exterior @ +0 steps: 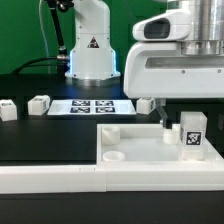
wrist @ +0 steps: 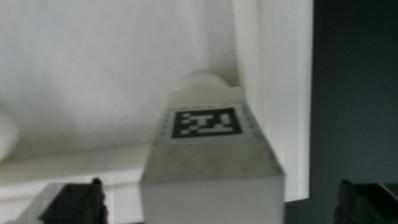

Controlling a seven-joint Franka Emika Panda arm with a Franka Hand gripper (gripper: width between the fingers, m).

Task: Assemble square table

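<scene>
Finishes: white plastic parts on a matt black surface.
The square top (exterior: 150, 152) and the leg (exterior: 190, 135) look like smooth white plastic with a faint sheen; the leg's tag (wrist: 208, 122) is flat, matt print. The table (exterior: 50, 140) is matt black, the robot arm shell (exterior: 90, 45) glossy white.

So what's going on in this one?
The arm's gripper hangs open around a white tagged leg, its fingers on either side without touching it. That leg stands upright on the square table top, toward the exterior view's right. Three more legs sit loose on the black table beside the marker board.
</scene>
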